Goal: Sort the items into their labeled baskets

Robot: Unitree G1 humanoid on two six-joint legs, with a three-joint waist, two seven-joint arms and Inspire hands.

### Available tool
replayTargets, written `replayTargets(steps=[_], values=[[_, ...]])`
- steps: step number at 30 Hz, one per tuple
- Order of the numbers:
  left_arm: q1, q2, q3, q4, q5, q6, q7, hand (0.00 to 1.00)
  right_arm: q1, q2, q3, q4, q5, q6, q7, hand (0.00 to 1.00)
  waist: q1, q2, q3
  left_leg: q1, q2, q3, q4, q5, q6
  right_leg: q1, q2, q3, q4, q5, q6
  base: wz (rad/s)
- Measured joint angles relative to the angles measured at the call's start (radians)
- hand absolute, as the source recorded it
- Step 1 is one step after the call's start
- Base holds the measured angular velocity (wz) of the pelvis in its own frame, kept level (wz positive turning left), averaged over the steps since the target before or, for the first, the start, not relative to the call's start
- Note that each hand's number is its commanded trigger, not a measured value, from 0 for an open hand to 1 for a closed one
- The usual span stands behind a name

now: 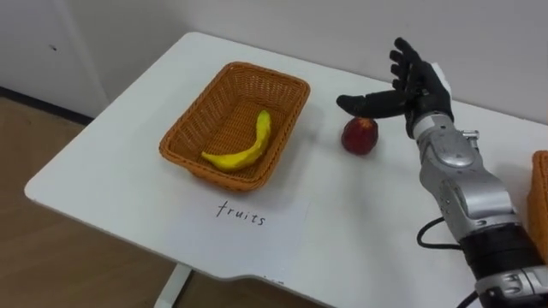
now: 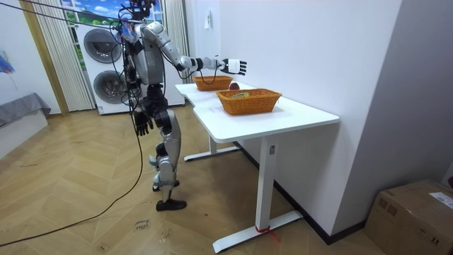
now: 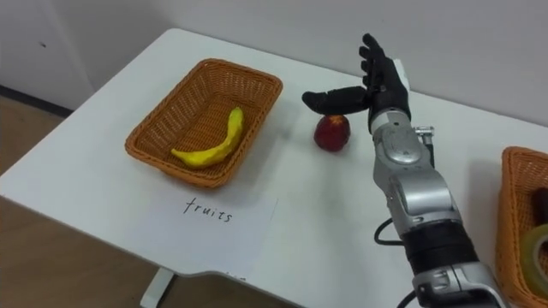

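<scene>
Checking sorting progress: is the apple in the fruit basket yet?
Out. The apple sits on the table beside the basket, just under the open right hand.

White table (image 1: pixel 111 162) carries left basket (image 1: pixel 210 107), apple (image 1: pixel 360 136), paper sheet (image 1: pixel 244 224), right basket (image 1: pixel 540 201).

Yellow banana (image 1: pixel 241 147) lies curved inside the orange wicker fruit basket (image 1: pixel 195 109). Red apple (image 1: pixel 360 137) sits on the white tabletop (image 1: pixel 120 184) just right of it. Second basket (image 3: pixel 514 218) at far right edge.

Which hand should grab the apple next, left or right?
Right. The right hand is open right by the apple, beside the basket. The left hand hangs by the robot's side, away from the table.
</scene>
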Motion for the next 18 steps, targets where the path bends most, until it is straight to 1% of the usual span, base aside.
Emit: replayTargets(steps=[4,9,18], values=[[0.000,-0.001,0.000,-0.008,0.000,0.002,0.000,0.00,0.006,0.000,0.005,0.001,0.000,0.000,0.000,0.00,-0.001,-0.002,0.0009,-0.003,0.000,0.000,0.000,0.000,0.000,0.000,0.000,0.000,-0.002,0.000,0.000,0.01],[0.000,-0.002,0.000,-0.021,0.000,0.003,0.000,0.00,0.010,0.000,0.005,0.001,0.000,-0.001,0.000,0.00,0.000,-0.009,0.0053,-0.008,-0.001,0.000,0.000,0.000,0.000,-0.002,0.000,0.000,-0.005,-0.001,0.001,0.01],[0.001,-0.005,0.000,-0.028,0.000,0.011,-0.010,0.00,0.010,0.000,0.004,0.031,-0.002,-0.008,0.000,0.00,0.000,-0.010,0.0061,-0.011,0.000,0.000,0.000,0.000,0.000,-0.001,0.003,-0.002,-0.015,-0.001,0.002,0.00]])
